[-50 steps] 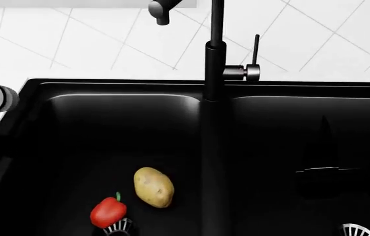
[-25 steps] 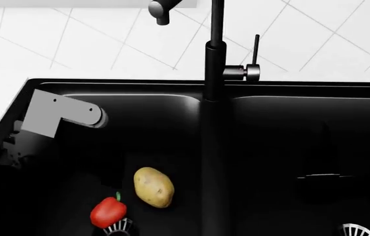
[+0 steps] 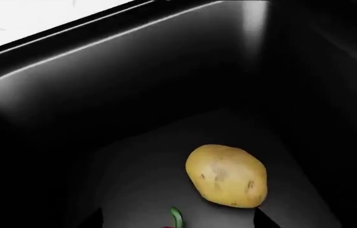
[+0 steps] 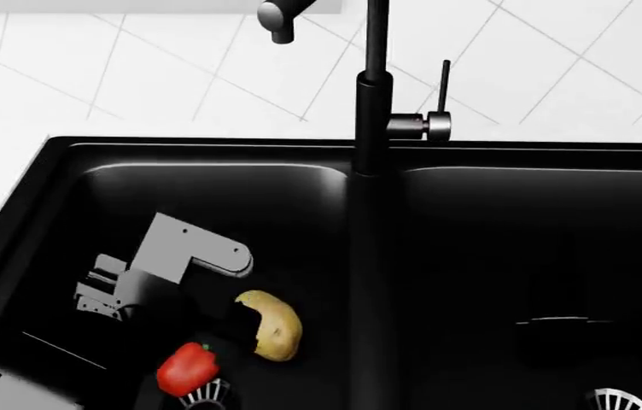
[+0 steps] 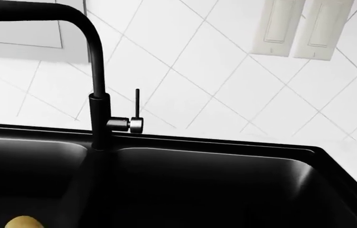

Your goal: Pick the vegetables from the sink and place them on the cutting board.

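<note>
Two vegetables lie on the floor of the sink's (image 4: 59,154) left basin. The yellow-tan potato (image 4: 273,329) (image 3: 227,175) sits beside the red bell pepper (image 4: 188,369), which rests by the drain. My left gripper (image 4: 228,318) (image 3: 177,217) hangs low in that basin, open. Its black fingers hide the potato's left edge in the head view. In the left wrist view only the pepper's green stem (image 3: 176,218) shows, between the fingertips. My right gripper (image 4: 560,318) is a faint black shape over the right basin. The cutting board is out of view.
A tall black faucet (image 4: 374,94) (image 5: 97,109) with a side lever stands on the divider between the basins. Slotted metal drains sit in the left (image 4: 207,395) and right (image 4: 620,399) basins. White tiled counter and wall surround the sink.
My left arm has swung down and to the right into the left basin, from its rim to just beside the potato. The vegetables have not moved, and the right arm has sunk slightly.
</note>
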Controlling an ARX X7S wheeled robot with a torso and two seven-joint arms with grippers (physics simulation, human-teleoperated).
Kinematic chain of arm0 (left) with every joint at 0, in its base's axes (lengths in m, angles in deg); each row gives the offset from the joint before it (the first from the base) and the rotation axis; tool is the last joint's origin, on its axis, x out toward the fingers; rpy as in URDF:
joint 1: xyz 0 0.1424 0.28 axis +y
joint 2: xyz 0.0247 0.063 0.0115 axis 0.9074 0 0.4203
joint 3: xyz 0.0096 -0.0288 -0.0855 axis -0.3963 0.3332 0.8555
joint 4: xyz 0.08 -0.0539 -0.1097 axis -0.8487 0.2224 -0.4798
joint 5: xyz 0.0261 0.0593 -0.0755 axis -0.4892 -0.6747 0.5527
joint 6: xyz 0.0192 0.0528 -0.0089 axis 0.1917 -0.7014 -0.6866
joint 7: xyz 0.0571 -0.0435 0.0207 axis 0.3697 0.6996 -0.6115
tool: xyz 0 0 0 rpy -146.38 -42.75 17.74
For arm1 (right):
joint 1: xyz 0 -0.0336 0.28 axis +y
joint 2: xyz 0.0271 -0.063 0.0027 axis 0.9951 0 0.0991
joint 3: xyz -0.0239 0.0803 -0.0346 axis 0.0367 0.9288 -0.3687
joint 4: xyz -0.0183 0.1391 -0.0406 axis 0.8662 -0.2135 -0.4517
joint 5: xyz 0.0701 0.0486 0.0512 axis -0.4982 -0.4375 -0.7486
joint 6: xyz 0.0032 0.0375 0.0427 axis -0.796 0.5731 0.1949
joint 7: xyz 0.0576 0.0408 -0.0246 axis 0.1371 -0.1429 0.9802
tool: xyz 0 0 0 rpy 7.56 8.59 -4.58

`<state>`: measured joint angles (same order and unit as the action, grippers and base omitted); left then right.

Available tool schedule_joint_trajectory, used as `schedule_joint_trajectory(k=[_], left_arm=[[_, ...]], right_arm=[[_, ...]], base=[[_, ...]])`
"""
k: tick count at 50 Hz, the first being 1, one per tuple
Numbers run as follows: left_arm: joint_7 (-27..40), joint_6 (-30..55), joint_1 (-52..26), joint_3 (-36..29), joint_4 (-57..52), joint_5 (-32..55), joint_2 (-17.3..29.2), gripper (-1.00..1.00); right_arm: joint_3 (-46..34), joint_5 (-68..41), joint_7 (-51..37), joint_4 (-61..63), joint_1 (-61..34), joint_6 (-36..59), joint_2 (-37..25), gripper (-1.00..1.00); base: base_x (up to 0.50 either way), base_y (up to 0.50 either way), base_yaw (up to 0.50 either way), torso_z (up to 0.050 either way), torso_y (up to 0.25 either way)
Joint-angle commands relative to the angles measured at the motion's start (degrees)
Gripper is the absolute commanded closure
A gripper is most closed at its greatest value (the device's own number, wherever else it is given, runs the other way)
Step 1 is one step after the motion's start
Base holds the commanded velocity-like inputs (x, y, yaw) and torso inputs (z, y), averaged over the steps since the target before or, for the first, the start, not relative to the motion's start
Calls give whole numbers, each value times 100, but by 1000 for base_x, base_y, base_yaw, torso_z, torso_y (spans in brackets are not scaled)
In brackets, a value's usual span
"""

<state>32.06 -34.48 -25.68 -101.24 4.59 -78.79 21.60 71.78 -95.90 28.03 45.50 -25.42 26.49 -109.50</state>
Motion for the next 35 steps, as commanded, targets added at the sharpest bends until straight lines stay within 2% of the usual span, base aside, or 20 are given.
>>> schedule_joint_trajectory(k=[1,4,12,19,21,27,35], left_arm=[[-63,-1162,-390,-606,1827,65,-200,-100],[0,-1352,-578,-861,2337,407,-193,-100],[18,-1427,-605,-1324,2618,747,-200,-100],[122,-2221,-974,-2763,3643,2168,-210,-100],[29,-2640,-999,-2979,3743,2337,-208,-100],[-18,-3170,-1181,-3579,4197,3188,-211,-100],[181,-3243,-1211,-4304,4333,3657,-212,-100]], right_arm=[[-81,227,181,-26,243,-211,64,-100],[2,132,139,-5,257,-180,30,-100],[-42,189,169,-17,343,-254,44,-100],[-24,215,182,-3,452,-317,44,-100],[-65,258,207,-16,477,-344,51,-100],[-124,170,128,-30,351,-280,50,-100],[-162,165,112,-40,341,-302,45,-100]], base=[[0,0,0,0,0],[0,0,0,0,0],[0,0,0,0,0],[0,0,0,0,0],[0,0,0,0,0],[0,0,0,0,0],[0,0,0,0,-60]])
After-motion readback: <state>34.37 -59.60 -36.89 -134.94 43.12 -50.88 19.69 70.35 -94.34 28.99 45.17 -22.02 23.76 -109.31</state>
